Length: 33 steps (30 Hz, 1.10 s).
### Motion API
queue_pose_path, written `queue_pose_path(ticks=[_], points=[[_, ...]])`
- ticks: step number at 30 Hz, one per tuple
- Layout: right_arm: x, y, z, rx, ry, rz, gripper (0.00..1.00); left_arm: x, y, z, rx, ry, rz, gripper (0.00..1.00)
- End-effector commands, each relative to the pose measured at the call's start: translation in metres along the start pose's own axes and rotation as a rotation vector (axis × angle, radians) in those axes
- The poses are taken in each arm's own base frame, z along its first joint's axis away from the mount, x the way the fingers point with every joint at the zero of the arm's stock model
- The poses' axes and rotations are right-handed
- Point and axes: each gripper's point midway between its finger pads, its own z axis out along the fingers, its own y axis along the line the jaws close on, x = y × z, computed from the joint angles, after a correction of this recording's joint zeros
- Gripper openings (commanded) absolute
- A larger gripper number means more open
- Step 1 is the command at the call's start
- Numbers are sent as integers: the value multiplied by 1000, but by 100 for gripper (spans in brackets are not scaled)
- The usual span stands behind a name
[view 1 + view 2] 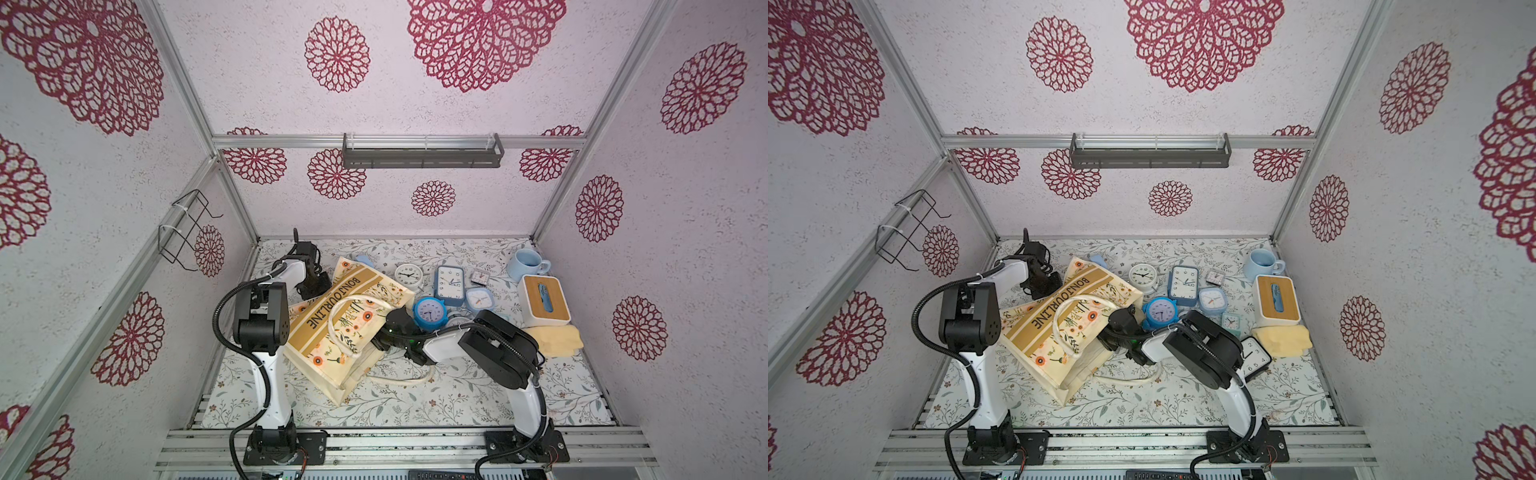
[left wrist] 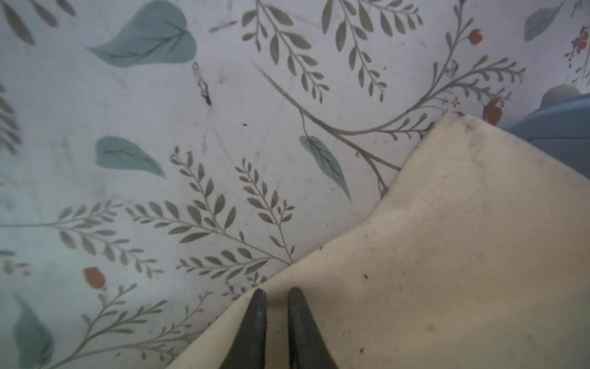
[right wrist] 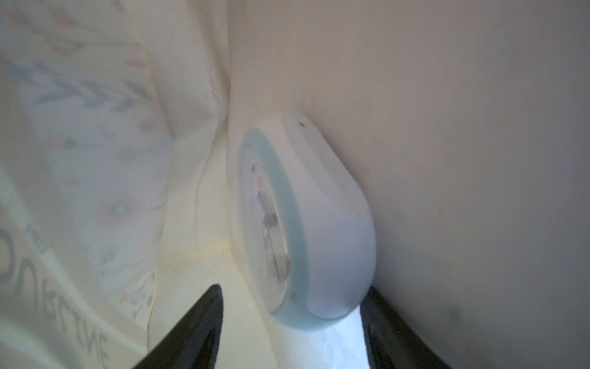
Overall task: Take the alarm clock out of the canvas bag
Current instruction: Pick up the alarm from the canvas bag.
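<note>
1. Two claws met at the canvas bag lying on the table. Your right claw stood wide open inside it, a finger on either side of the alarm clock, gripping nothing.
2. Your left claw was nearly closed at the bag's edge; whether it pinched cloth could not be told.
3. Closing risked trapping lining against the clock's rounded rim, so the clock could have slipped free or dragged the bag along.

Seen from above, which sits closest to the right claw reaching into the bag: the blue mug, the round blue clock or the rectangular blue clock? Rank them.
From the right gripper, in a top view:
1. Round blue clock, just beside it.
2. Rectangular blue clock, behind that, farther back.
3. Blue mug, far back right corner.
</note>
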Motion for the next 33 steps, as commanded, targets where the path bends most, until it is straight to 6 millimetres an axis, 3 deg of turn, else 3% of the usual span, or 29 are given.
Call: queue_pose_path(ticks=[1, 6, 10, 16, 22, 29, 33], points=[[-20, -69, 1, 237, -57, -33, 70, 53, -3, 30, -3, 197, 38, 16], [-28, -53, 27, 166, -47, -101, 70, 67, -11, 28, 25, 221, 58, 14], [-15, -32, 52, 42, 51, -104, 67, 75, -12, 25, 39, 234, 59, 13], [4, -22, 54, -2, 117, -87, 68, 80, -12, 26, 48, 247, 56, 10], [18, -3, 77, -86, 184, -86, 67, 81, -12, 29, 55, 262, 51, 4], [14, 18, 95, -161, 174, -81, 66, 83, -13, 32, 63, 272, 51, 0], [9, 25, 98, -166, 149, -79, 59, 82, -14, 29, 68, 271, 55, 0]])
